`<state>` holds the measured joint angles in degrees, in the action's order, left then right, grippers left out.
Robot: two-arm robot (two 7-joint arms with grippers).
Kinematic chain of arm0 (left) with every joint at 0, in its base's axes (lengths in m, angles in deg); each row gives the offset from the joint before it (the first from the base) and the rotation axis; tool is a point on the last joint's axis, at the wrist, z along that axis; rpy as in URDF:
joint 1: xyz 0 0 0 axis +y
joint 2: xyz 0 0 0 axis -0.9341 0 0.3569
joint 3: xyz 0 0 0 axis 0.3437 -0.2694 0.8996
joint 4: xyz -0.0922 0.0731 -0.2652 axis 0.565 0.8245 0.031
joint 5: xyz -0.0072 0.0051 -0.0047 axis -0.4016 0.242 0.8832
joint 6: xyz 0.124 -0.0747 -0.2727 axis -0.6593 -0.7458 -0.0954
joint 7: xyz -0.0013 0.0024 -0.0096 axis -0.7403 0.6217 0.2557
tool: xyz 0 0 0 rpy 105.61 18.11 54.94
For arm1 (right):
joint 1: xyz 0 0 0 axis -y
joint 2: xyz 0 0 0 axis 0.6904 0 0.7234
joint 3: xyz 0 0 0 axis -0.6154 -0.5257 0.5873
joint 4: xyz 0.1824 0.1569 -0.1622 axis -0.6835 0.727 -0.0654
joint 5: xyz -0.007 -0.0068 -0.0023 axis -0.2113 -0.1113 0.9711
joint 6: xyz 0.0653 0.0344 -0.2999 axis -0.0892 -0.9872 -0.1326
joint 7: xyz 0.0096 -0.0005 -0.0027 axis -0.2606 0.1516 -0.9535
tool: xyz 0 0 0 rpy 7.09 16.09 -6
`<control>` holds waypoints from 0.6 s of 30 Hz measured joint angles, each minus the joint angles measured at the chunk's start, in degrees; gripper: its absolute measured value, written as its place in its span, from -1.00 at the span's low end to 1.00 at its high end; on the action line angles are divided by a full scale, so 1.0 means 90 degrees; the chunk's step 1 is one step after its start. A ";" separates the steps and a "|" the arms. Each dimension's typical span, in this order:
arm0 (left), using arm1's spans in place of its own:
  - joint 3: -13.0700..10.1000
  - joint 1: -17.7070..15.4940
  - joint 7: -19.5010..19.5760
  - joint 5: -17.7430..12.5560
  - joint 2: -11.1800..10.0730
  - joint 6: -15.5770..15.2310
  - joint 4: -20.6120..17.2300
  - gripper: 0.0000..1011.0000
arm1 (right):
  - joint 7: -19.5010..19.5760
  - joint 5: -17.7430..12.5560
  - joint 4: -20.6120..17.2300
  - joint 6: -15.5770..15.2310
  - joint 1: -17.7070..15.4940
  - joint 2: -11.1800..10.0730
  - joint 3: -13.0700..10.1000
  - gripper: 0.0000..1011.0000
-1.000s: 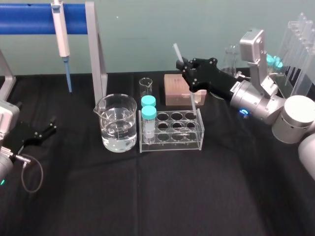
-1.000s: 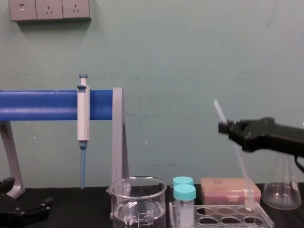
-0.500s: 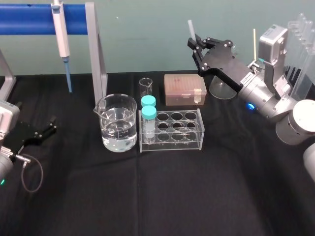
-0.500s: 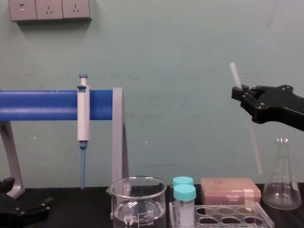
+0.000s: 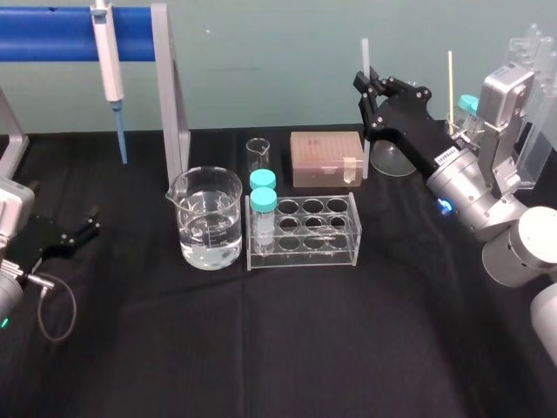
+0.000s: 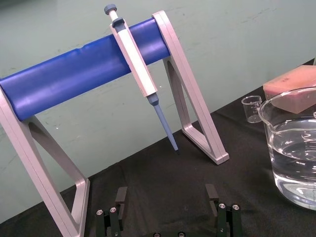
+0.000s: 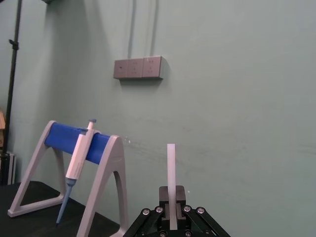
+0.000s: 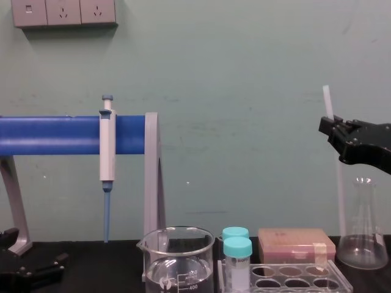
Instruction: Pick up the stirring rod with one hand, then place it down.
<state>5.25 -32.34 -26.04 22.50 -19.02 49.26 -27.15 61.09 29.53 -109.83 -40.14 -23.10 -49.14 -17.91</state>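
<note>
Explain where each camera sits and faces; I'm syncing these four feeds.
Head: high, looking down at the table; left hand, right hand holding the stirring rod.
Chest: low, facing the wall across the table; right hand at right.
Left wrist: behind the open left hand, facing the pipette.
Right wrist: behind the right hand, facing the wall.
Shared: both wrist views see the pipette.
</note>
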 joint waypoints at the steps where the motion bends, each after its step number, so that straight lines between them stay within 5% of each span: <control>1: 0.0000 0.0000 0.0000 0.0000 0.0000 0.0000 0.0000 0.98 | 0.0027 0.0008 -0.0031 -0.0066 -0.0040 0.0016 -0.0025 -0.87; 18: 0.0000 0.0000 0.0000 0.0000 0.0000 0.0000 0.0000 0.98 | 0.0143 0.0125 -0.0134 -0.0308 -0.0135 0.0061 -0.0089 -0.87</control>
<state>5.25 -32.34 -26.04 22.50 -19.02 49.26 -27.15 62.37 30.66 -111.04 -42.91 -24.31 -48.59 -18.72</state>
